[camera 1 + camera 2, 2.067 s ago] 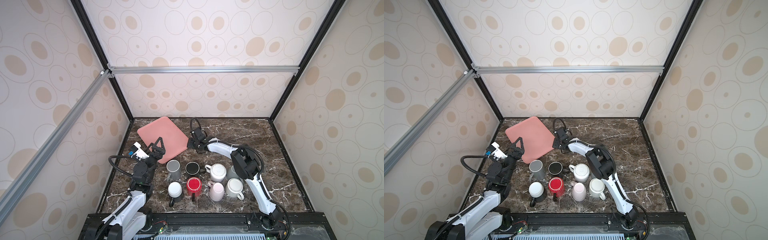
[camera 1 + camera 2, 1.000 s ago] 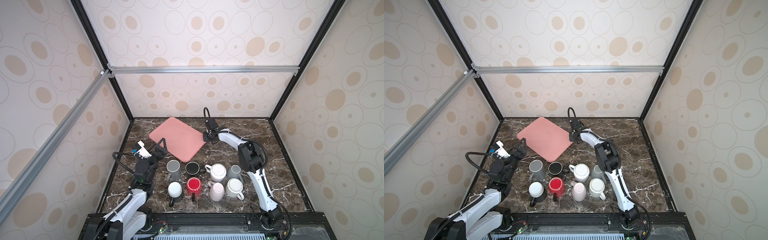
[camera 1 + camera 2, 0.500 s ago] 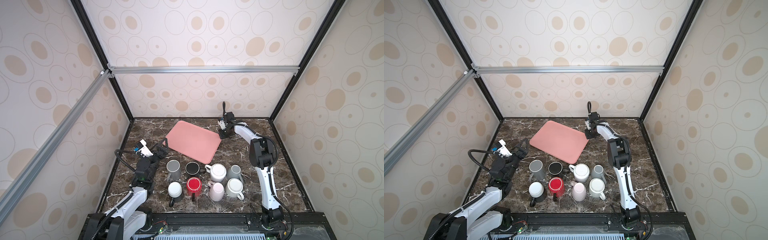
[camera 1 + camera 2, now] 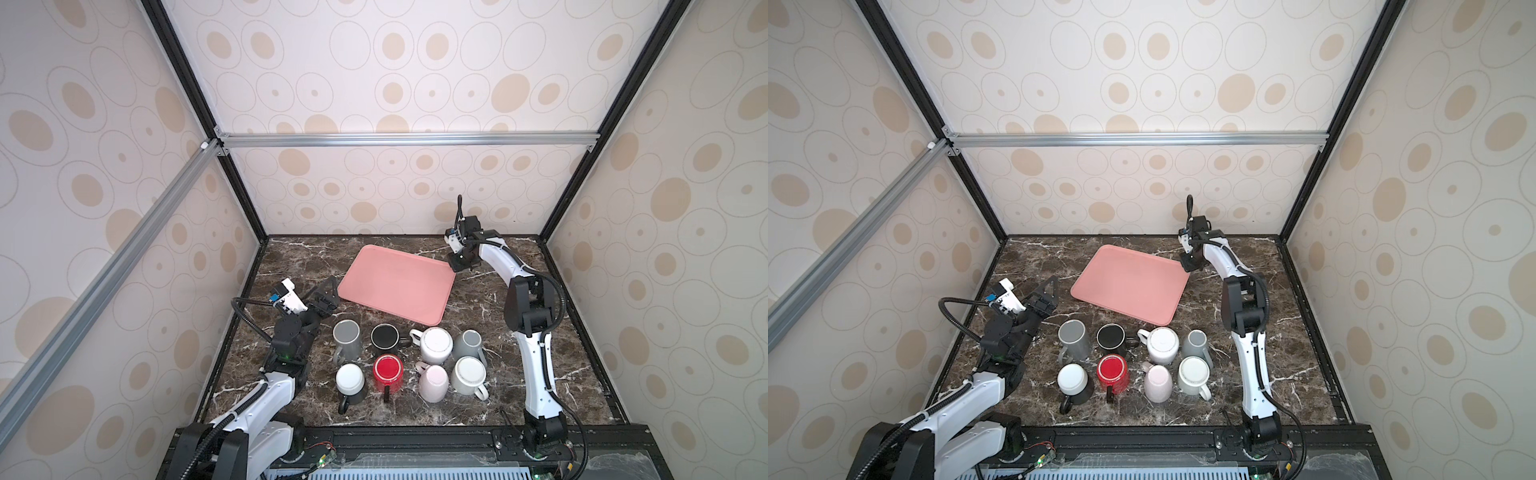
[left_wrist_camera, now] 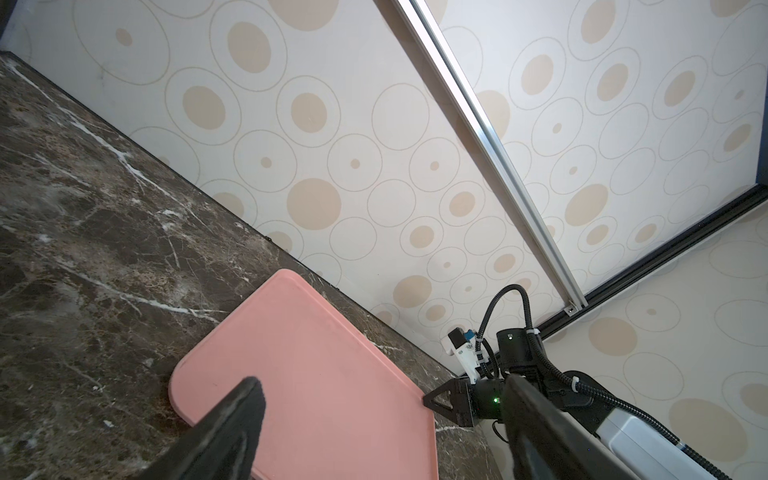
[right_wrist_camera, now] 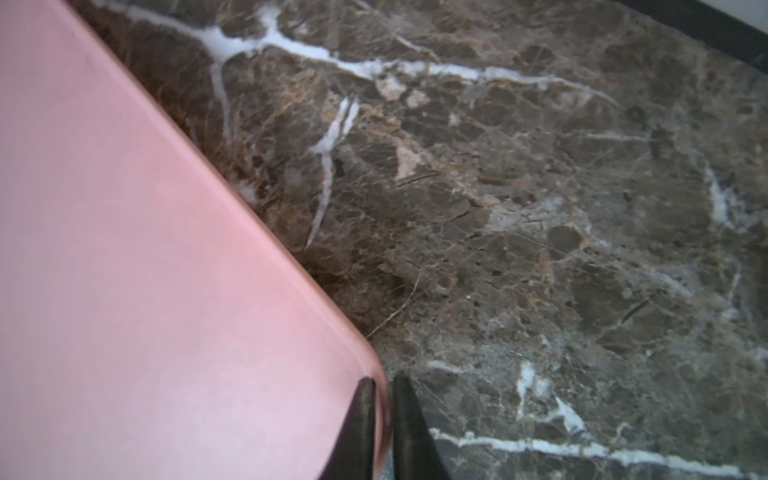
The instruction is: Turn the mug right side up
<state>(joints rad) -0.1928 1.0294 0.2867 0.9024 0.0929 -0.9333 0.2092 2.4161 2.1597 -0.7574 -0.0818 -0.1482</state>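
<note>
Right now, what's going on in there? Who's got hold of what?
The right gripper is at the far corner of the pink tray, jaws straddling its rim; whether it is pinching is unclear. The left gripper hovers open by the tray's opposite corner, holding nothing. The eight mugs stand in two rows nearer the front, none touched.

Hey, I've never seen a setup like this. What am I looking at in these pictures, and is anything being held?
Two robot arms work over a marble table inside a walled booth. Two pictures look down from overhead; the two close-ups come from cameras on each arm's wrist. On the table lie a pink tray and eight mugs, including a red mug. The left pincer is open and empty. The right pincer straddles the tray's corner rim; whether it grips is unclear.
</note>
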